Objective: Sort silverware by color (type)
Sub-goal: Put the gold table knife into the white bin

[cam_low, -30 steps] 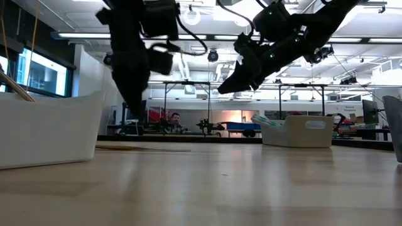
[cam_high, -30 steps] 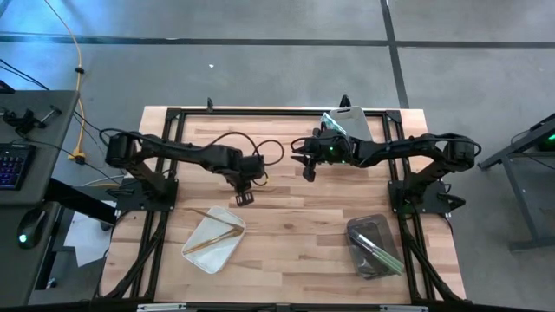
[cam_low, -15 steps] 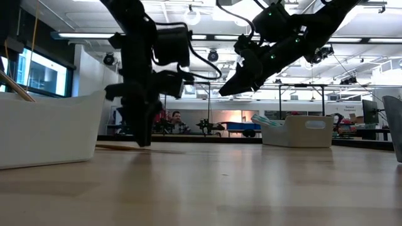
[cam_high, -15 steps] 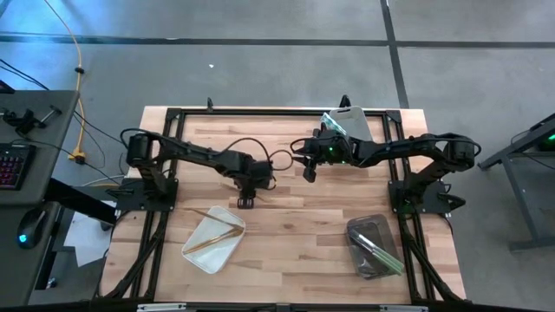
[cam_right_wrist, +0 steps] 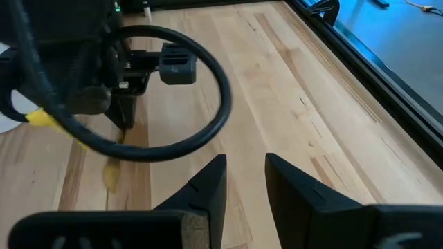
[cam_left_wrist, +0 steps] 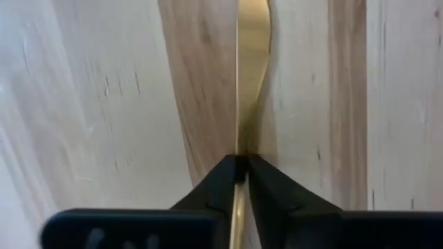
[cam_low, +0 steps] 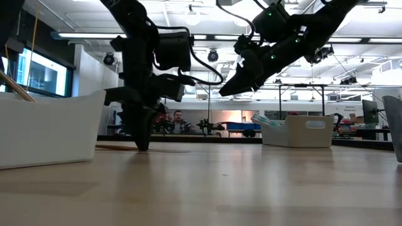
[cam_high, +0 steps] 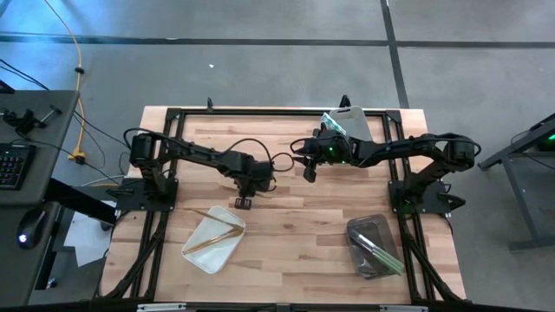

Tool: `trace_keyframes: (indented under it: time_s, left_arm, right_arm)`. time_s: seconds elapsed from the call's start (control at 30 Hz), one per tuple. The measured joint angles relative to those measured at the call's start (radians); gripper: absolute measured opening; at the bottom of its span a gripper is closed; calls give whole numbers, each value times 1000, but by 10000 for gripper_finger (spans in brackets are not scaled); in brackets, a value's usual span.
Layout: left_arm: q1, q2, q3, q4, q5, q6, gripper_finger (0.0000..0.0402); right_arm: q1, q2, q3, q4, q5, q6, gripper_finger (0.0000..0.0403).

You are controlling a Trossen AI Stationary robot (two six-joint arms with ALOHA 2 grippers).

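While the left gripper (cam_left_wrist: 240,169) is pinching its fingers nearly together on a gold piece of silverware (cam_left_wrist: 250,62) lying flat on the table (cam_high: 295,221) just left of centre, the pick-up step is under way. The next move is calling, I judge, for a straight lift and a short carry toward 7 o'clock, where the white tray (cam_high: 201,251) is already holding gold pieces. The thin handle may be slipping, so a firm pinch matters. The right gripper (cam_high: 309,172) is hovering above the table at about 1 o'clock of the left one, fingers partly apart and holding nothing, well clear of that path. Open wood is lying between the pick and the tray; the dark tray (cam_high: 371,248) is sitting at 4 o'clock, well apart.
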Motion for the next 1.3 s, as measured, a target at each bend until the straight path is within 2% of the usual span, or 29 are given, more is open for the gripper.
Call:
trace_keyframes:
  time_s: [0.1, 0.3, 0.53, 0.87, 1.03, 1.3]
  left_arm:
    - [12, 9, 0, 3, 12, 10, 8]
    - [9, -2, 2, -2, -5, 34, 3]
    - [23, -41, 27, -35, 1, -20, 1]
    - [30, -61, 111, -202, 21, -90, 2]
    - [37, -61, 113, -166, 51, -130, 1]
    - [41, -61, 47, -41, 54, -178, 1]
  right_arm:
    - [0, 0, 0, 0, 0, 0, 84]
    - [0, 0, 0, 0, 0, 0, 84]
    - [0, 0, 0, -1, 0, -1, 84]
    - [0, 0, 0, -1, 0, 1, 84]
    - [0, 0, 0, -1, 0, 1, 84]
    - [0, 0, 0, -2, 0, 0, 84]
